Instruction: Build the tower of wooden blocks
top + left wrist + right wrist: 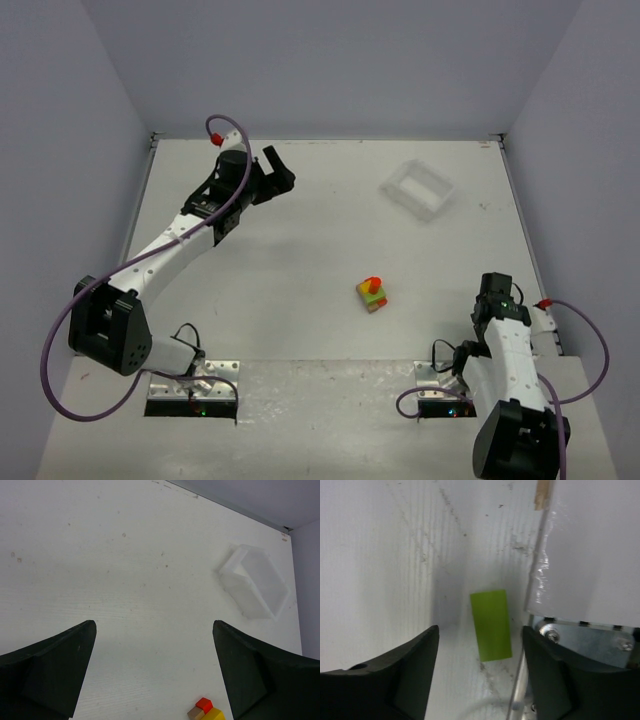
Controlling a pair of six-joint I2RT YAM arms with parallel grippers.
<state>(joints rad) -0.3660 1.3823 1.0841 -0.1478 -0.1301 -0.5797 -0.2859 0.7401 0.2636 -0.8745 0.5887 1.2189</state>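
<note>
Tower [372, 293] stands on the worktop [290, 290], a bit right of centre and well apart from both arms. From overhead it's green near the top, yellow & red showing too, orange piece on top. Left wrist cam catches only its edge at the bottom of frame: tan, red, yellow bits. Tray [418, 189] sits far back-right, well apart from the tower.

Left claw [155, 672]: wide open, empty, over bare worktop at back-left, facing toward tray & tower.

Right claw [477, 680]: open, nothing held. A loose green block [491, 625] lies flat on the worktop just ahead of the gap betw. its fingers [385, 680], close beside the arm's mount plate [580, 637]. Can't tell how high the claw is above it. Overhead view doesn't show this block; the arm prob. covers it.

Handling, my read: blocks are small, light, stiff painted wood. They won't deform, but the paint is prob. slick, so a skewed pinch could let one twist or pop out. Take the green block across its short width, on the two long sides, centred, fingers square to it. The plate side looks tight, so approach w/ care. The tower looks loose-stacked & tippy, and a nudge would likely topple it. Bring pieces in from straight above & let go gently.
</note>
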